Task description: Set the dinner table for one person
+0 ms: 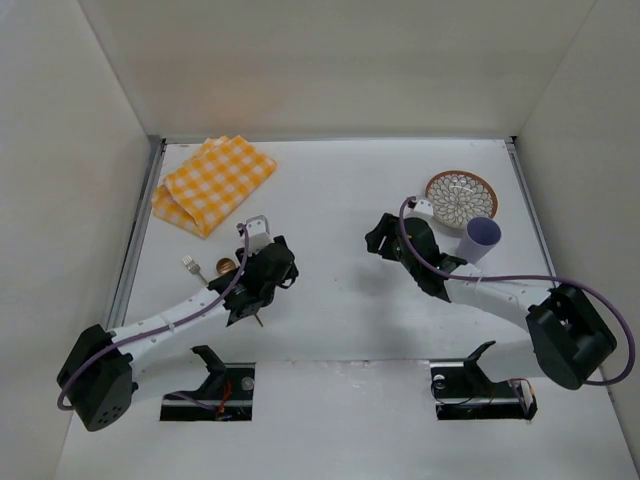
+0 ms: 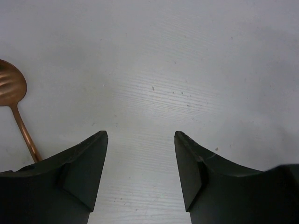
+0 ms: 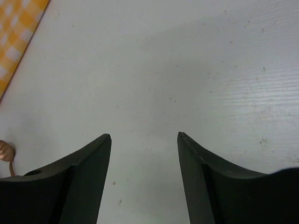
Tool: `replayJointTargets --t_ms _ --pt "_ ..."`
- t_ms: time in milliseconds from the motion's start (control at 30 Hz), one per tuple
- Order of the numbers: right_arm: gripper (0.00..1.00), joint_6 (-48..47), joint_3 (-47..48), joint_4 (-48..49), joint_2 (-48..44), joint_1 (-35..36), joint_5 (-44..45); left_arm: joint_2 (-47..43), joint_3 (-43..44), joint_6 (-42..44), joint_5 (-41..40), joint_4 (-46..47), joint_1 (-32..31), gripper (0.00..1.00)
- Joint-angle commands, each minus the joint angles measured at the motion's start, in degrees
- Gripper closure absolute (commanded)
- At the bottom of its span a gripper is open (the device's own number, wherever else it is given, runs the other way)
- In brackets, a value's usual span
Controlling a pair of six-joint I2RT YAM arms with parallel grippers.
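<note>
Tabletop (image 1: 330, 200) has cloth (image 1: 213, 182) far left, plate (image 1: 461, 193) and cup (image 1: 483, 238) far right. Left claw (image 2: 141, 135) and right claw (image 3: 144, 136) both gape wide, empty, with a spoon (image 2: 11, 88) by the left one.

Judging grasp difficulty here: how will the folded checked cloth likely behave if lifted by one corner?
The checked cloth looks thin and folded in layers, so it would probably droop and unfold. Lying flat on the dinner table, it may bunch rather than slide if pushed.

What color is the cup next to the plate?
The cup is light purple, clearest in the top external view.
</note>
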Motion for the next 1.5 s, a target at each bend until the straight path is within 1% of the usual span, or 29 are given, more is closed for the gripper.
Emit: replayJointTargets --t_ms 0,100,167,233,300,333,367,433,467,500,533,600,633,700,767,800,900,967,1100,1200,1300,1467 --pt "0.37 0.04 -0.63 3.85 -1.76 -0.54 0.70 0.18 0.70 0.31 1.13 2.69 0.14 0.43" --pt "0.47 -0.14 -0.28 3.68 -1.23 -0.54 0.00 -0.70 0.96 0.75 1.04 2.95 0.75 0.42" --pt "0.59 -0.49 0.08 3.42 -0.97 -0.28 -0.62 -1.92 0.44 0.83 0.25 3.39 1.45 0.42" --pt "0.70 -0.49 0.16 3.41 -1.05 -0.28 -0.71 -3.24 -0.53 0.83 -1.15 5.23 3.03 0.43" --pt "0.80 -0.49 0.16 3.24 -1.14 -0.28 -0.80 -4.13 -0.89 1.18 -2.03 6.90 5.84 0.44" --pt "0.83 -0.49 0.16 3.06 -1.14 -0.28 -0.88 -4.21 -0.71 1.45 -2.04 7.26 7.07 0.47" --pt "0.87 -0.49 0.25 2.72 -1.14 -0.28 -1.06 -3.95 -0.27 1.80 -2.12 7.87 8.91 0.53" --pt "0.88 -0.58 0.34 2.45 -1.49 -0.28 -1.15 -1.94 0.87 2.76 -2.04 10.76 12.86 0.79" --pt "0.88 -0.75 0.17 2.80 -1.75 -0.28 -1.15 -0.63 1.48 3.20 -1.60 12.34 14.71 0.87" --pt "0.88 -1.01 0.16 3.06 -1.93 -0.28 -0.97 1.48 2.79 3.82 -0.99 14.01 16.82 0.92" --pt "0.88 -1.45 0.16 3.32 -1.85 -0.28 -0.89 6.63 6.72 5.13 -0.37 15.77 20.49 0.93" --pt "0.87 -1.54 0.16 3.33 -1.76 -0.28 -1.06 9.21 8.59 6.01 -0.19 16.22 22.10 0.90" --pt "0.86 -1.63 0.25 3.33 -1.76 -0.19 -1.15 12.02 10.78 6.98 -0.10 16.31 23.77 0.85" --pt "0.84 -2.07 0.25 3.68 -1.67 0.07 -1.15 16.94 14.39 8.21 -0.36 16.58 26.67 0.70" --pt "0.82 -2.16 0.25 4.03 -1.32 0.16 -1.24 20.20 17.03 8.92 -0.98 16.66 29.13 0.61" --pt "0.79 -2.16 0.25 4.12 -1.23 0.16 -1.32 21.52 18.18 9.18 -1.24 17.36 30.45 0.57" --pt "0.63 -2.25 0.34 4.20 -1.14 0.33 -1.85 25.56 20.03 9.01 -1.42 20.61 34.75 0.49" --pt "0.54 -2.25 0.16 4.64 -1.23 0.42 -1.85 28.46 21.60 6.83 0.15 21.76 38.00 0.47" --pt "0.47 -2.25 -0.10 5.26 -0.88 0.42 -2.55 34.97 27.49 6.02 6.21 21.68 44.51 0.47" --pt "0.41 -2.16 0.08 5.35 -0.79 0.42 -3.17 38.57 29.61 4.53 8.59 22.29 48.56 0.48" --pt "0.34 -2.16 0.08 5.61 -0.53 0.42 -3.43 42.09 32.85 6.01 9.21 21.41 51.02 0.48" --pt "0.31 -1.98 0.25 5.87 -0.44 0.77 -4.58 45.00 36.20 10.23 9.83 21.41 54.19 0.48"
